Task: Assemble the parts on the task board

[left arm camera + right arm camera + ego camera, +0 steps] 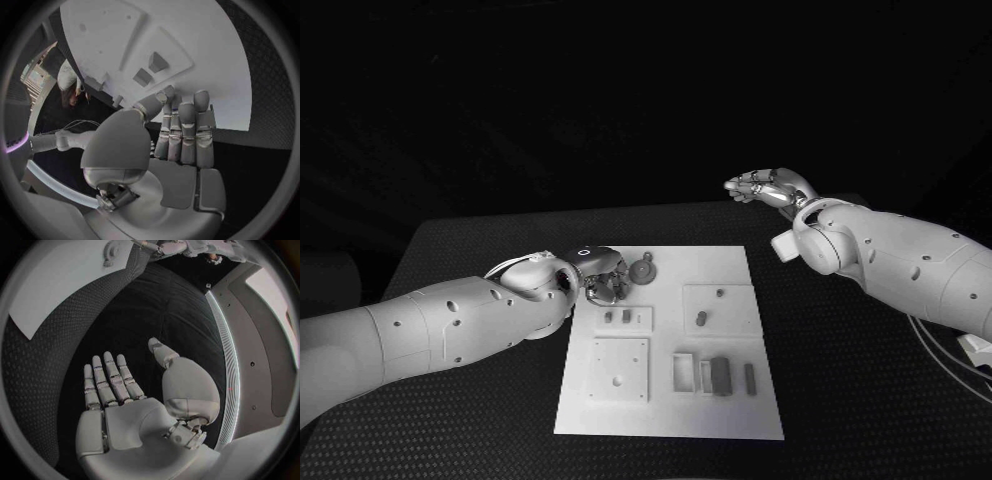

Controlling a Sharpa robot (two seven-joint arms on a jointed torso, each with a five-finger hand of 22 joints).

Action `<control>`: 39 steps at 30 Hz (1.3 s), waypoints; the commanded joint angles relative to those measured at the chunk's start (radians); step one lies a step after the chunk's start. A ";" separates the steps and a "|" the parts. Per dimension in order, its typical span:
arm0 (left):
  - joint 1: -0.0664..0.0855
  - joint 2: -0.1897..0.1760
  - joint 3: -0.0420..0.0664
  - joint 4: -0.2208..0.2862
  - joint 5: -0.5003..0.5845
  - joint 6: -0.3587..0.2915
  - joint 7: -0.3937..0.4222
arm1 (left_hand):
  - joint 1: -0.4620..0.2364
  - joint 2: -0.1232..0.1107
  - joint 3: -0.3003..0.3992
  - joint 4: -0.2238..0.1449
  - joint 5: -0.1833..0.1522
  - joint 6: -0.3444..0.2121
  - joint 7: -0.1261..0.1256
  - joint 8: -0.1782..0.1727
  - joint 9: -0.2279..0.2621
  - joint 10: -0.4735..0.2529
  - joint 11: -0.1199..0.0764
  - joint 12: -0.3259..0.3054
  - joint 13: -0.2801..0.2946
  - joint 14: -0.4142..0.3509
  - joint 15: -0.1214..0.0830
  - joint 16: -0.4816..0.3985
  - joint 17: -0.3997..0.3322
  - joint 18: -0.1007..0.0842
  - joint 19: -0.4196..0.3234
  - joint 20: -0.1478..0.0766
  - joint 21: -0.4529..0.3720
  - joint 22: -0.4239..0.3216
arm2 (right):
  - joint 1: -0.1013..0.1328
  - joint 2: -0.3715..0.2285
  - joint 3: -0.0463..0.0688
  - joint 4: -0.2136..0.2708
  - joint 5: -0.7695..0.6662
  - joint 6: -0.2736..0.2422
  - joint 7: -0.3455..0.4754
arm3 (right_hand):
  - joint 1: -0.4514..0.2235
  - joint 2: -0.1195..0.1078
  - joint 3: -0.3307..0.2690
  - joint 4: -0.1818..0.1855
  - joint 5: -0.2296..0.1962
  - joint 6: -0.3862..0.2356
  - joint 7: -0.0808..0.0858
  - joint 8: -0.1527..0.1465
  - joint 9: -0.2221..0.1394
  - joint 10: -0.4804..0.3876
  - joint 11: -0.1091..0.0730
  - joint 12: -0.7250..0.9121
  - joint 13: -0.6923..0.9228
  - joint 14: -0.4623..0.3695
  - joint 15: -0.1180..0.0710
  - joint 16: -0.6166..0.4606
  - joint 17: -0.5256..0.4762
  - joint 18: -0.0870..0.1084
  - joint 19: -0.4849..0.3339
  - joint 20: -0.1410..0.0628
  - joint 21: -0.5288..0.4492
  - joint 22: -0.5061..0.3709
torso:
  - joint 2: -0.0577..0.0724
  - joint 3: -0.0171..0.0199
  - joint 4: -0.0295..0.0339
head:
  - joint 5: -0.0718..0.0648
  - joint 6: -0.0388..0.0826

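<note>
While one task board [718,400] lies centred, left hand [600,277] closed on something, fingers curled, right hand [769,186] spread empty

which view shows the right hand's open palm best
The right wrist view: the silver many-fingered right hand shows its bare palm, fingers apart, holding nothing. The head view shows it small, beyond the table's far edge.
</note>
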 commanded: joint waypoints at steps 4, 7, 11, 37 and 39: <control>-0.007 0.013 -0.013 -0.011 -0.017 0.045 -0.010 | -0.003 0.005 0.004 0.003 -0.001 0.009 -0.002 0.003 0.000 0.004 0.001 0.003 0.002 -0.002 -0.005 0.004 -0.002 0.031 -0.003 -0.005 0.007 0.025 | 0.000 0.002 0.000 0.001 -0.006 0.010 0.011 | 0.001 0.009 -0.007 0.000 0.000 -0.003 0.047 0.003 -0.001 0.008 -0.002 -0.005 0.000 0.000 0.001 -0.004 0.001 -0.006 0.006 0.001 -0.005 0.001 | 0.000 -0.0008 0.0003 | -0.001 0.001; -0.008 0.016 -0.018 -0.015 -0.017 0.042 -0.009 | -0.003 0.005 0.004 0.003 -0.001 0.009 -0.002 0.003 0.000 0.004 0.001 0.003 0.002 -0.002 -0.005 0.004 -0.002 0.031 -0.003 -0.005 0.007 0.025 | 0.000 0.003 0.000 0.000 -0.006 0.011 0.011 | 0.001 0.009 -0.007 0.000 0.000 -0.003 0.047 0.003 -0.001 0.008 -0.002 -0.005 0.000 0.000 0.001 -0.004 0.001 -0.006 0.006 0.001 -0.005 0.002 | 0.001 -0.0009 -0.0003 | -0.001 0.001; -0.009 0.010 -0.019 -0.009 -0.007 0.047 -0.004 | -0.004 0.005 0.004 0.003 -0.001 0.008 -0.001 0.002 0.000 0.003 0.001 0.002 0.002 -0.003 -0.005 0.004 -0.002 0.031 -0.004 -0.005 0.007 0.025 | 0.000 0.003 0.000 -0.001 -0.006 0.010 0.011 | 0.001 0.009 -0.007 0.000 0.000 -0.003 0.047 0.003 -0.002 0.008 -0.002 -0.005 0.000 0.000 0.001 -0.004 0.001 -0.006 0.006 0.001 -0.005 0.002 | 0.000 -0.0007 -0.0008 | -0.002 0.001; -0.009 -0.002 -0.019 -0.014 0.038 -0.010 -0.008 | -0.028 -0.063 -0.019 0.009 -0.006 -0.178 0.050 -0.078 -0.030 -0.066 0.026 -0.009 -0.006 -0.020 0.018 0.010 -0.015 0.042 -0.025 0.015 0.006 0.022 | 0.000 0.001 0.000 0.000 -0.006 0.012 0.011 | 0.001 0.008 -0.007 -0.001 0.000 -0.003 0.047 0.004 -0.002 0.009 -0.002 -0.006 0.000 0.000 0.000 -0.004 0.001 -0.006 0.006 0.001 -0.007 0.000 | 0.000 -0.0004 0.0006 | -0.002 0.005; -0.009 -0.003 -0.019 -0.014 0.038 -0.010 -0.009 | -0.034 -0.070 -0.023 0.012 -0.006 -0.181 0.052 -0.078 -0.030 -0.068 0.027 -0.009 -0.006 -0.021 0.019 0.011 -0.016 0.043 -0.024 0.016 0.007 0.022 | 0.000 0.001 0.000 0.000 -0.006 0.011 0.011 | 0.001 0.008 -0.007 -0.001 0.000 -0.003 0.047 0.004 -0.002 0.009 -0.002 -0.006 0.000 0.000 0.000 -0.004 0.001 -0.006 0.006 0.001 -0.008 0.000 | 0.000 -0.0004 0.0007 | -0.002 0.005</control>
